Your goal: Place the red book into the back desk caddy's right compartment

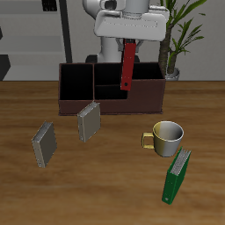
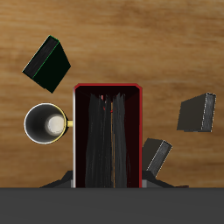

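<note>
While clamped in the closed gripper (image 1: 128,44), red book (image 1: 127,68) hangs upright above back desk caddy (image 1: 79,92), mug (image 1: 165,136) at 5 o'clock.

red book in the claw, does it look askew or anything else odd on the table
Slightly. The red book hangs from the claw a little off vertical, its lower end over the back desk caddy. On the table, the green book stands leaning beside the mug. Nothing looks spilled or damaged.

Red book (image 1: 128,68) hangs upright above back desk caddy (image 1: 79,107).
</note>
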Robot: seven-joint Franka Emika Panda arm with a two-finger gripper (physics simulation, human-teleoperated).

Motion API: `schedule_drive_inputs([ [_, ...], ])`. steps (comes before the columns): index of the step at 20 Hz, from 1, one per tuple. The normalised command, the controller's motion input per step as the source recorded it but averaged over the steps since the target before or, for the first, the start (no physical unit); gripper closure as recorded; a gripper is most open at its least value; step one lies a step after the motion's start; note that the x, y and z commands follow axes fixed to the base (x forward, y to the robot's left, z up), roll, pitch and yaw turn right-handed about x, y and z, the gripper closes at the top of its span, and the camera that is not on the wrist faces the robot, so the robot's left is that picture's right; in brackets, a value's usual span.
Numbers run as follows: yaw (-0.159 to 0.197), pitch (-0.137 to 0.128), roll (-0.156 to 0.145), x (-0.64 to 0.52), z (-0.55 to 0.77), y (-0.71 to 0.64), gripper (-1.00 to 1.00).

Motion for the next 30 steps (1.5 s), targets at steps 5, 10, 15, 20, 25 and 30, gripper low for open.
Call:
schedule_drive_inputs([
  [5,0.062,-0.025,0.012,-0.53,0.28,0.24,1.0],
  [10,0.041,-0.047,-0.009,-0.52,0.25,0.17,1.0],
  [15,0.049,-0.013,-0.026,-0.39,0.02,0.09,1.0],
  [20,-0.007,-0.009,-0.058,-0.41,0.04,0.01,1.0],
  [25,0.009,-0.006,0.019,-0.4,-0.01,0.19,1.0],
  [30,0.025,-0.037,0.05,-0.41,0.05,0.22,1.0],
])
